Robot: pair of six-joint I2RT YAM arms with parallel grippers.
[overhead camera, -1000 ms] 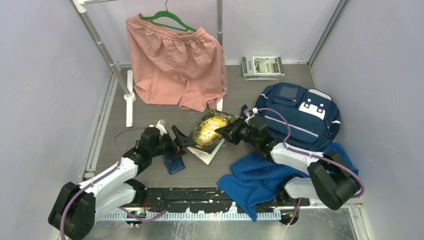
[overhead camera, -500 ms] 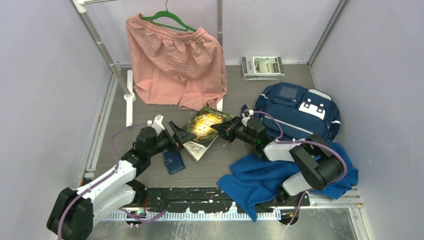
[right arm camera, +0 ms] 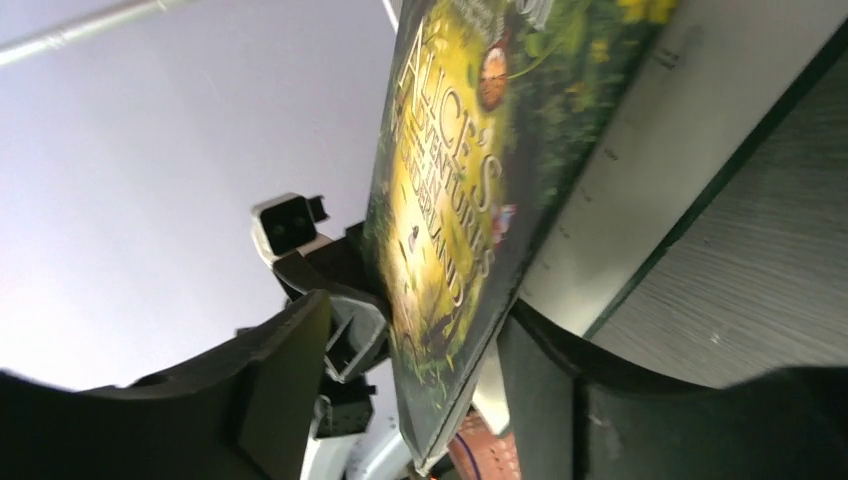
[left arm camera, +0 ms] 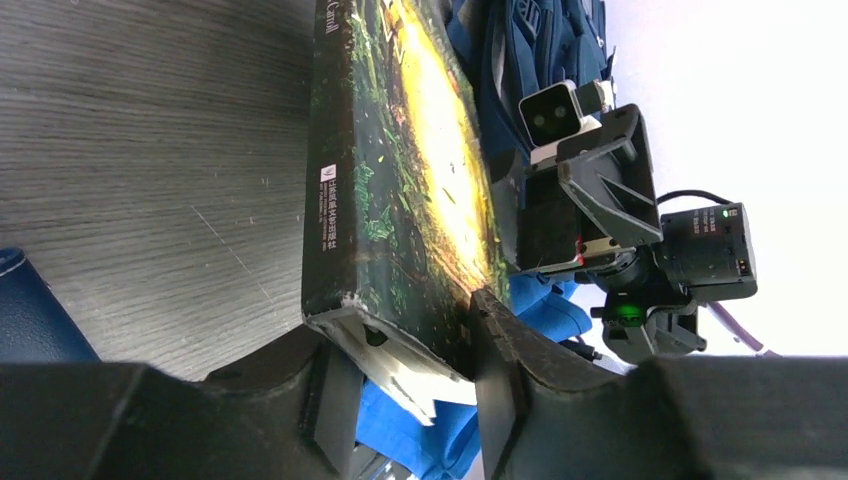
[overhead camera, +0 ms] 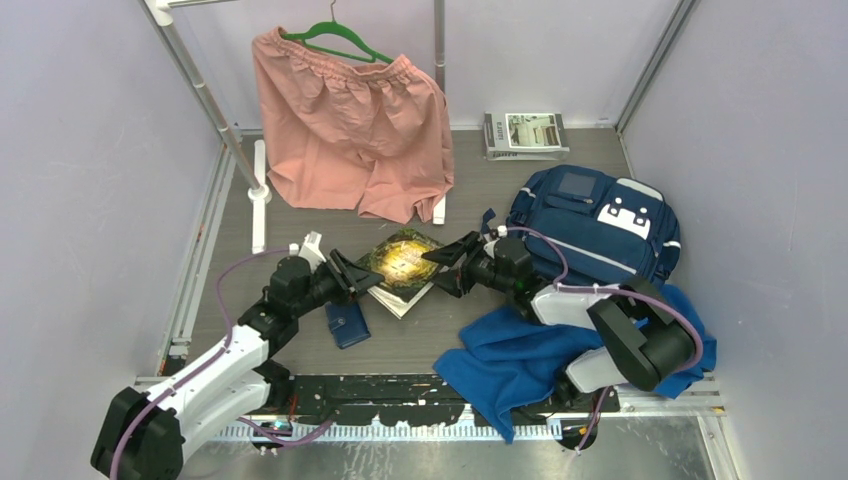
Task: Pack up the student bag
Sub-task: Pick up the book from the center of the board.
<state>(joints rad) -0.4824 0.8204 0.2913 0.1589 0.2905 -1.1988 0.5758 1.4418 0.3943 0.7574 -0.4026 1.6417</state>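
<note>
A green and yellow illustrated book (overhead camera: 400, 265) lies tilted between both grippers at mid table. My left gripper (overhead camera: 362, 278) is shut on its left corner. In the left wrist view one fingertip (left arm camera: 487, 310) presses the book's cover (left arm camera: 400, 180) and the other sits under the corner. My right gripper (overhead camera: 445, 265) is open around the book's right edge. In the right wrist view (right arm camera: 415, 315) the book (right arm camera: 460, 150) leans on one finger, with a gap to the other. The student bag (overhead camera: 600, 225), navy with white stripes, lies flat behind the right arm.
Pink shorts (overhead camera: 350, 120) hang from a green hanger on a rack at the back. A stack of books (overhead camera: 525, 135) lies by the back wall. A small navy wallet (overhead camera: 347, 325) sits below the left gripper. A royal-blue cloth (overhead camera: 520, 360) lies crumpled under the right arm.
My right gripper has opened off the book. My left gripper has closed on the book's left corner. The book has shifted a little leftward.
</note>
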